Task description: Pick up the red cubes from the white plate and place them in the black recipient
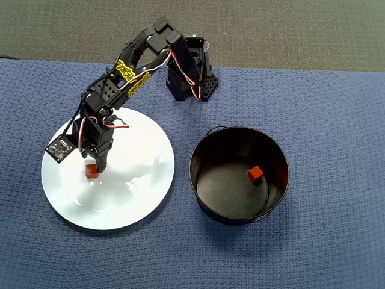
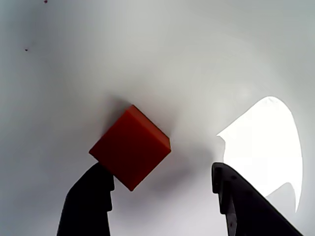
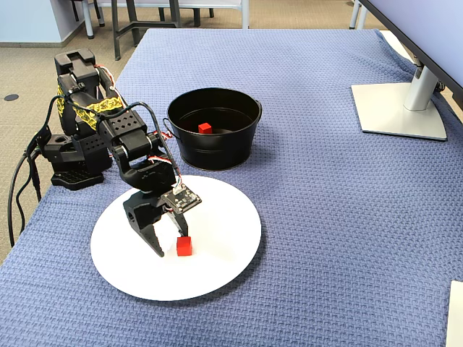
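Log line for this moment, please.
jaws open over white plate | one fingertip at red cube on plate, not gripped | other red cube in black pot

Arm bent downward; pincer point(image 3: 169, 246) parted, tips low

The tool point(image 3: 168, 242) is set low over the plate point(image 1: 138, 198), jaws apart. One cube point(image 3: 184, 246) is seen at the gap's mouth, touching the left finger point(image 2: 91, 196) in the wrist view; bare plate lies btwn it and the right finger. The rest of the plate is unobstructed. The pot point(image 3: 217, 148) stands just beside the plate; its tall walls and wire handle point(image 1: 215, 129) block low passage, top open. A monitor foot point(image 3: 398, 108) sits well apart on the bench point(image 3: 325, 231).
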Available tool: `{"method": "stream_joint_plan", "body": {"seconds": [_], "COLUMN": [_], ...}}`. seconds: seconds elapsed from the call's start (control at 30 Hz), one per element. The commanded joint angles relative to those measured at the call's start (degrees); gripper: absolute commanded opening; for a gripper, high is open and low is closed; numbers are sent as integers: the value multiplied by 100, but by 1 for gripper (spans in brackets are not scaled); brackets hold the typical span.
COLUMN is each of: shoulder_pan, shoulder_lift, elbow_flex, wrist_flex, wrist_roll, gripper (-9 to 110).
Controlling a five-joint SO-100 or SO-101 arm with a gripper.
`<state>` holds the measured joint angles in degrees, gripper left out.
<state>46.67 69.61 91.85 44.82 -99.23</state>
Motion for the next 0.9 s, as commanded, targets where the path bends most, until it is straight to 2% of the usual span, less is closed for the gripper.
{"method": "stream_joint_plan", "body": {"seconds": [0.0,0.57,0.87], "shoulder_pan": [-141,-176,-167], "shoulder_lift": [9,-431,-422], "elbow_flex": [-431,-1020,-1046], "wrist_flex": [-105,-290,-211], "wrist_roll": [53,325,334], "gripper": [17,16,12]}}
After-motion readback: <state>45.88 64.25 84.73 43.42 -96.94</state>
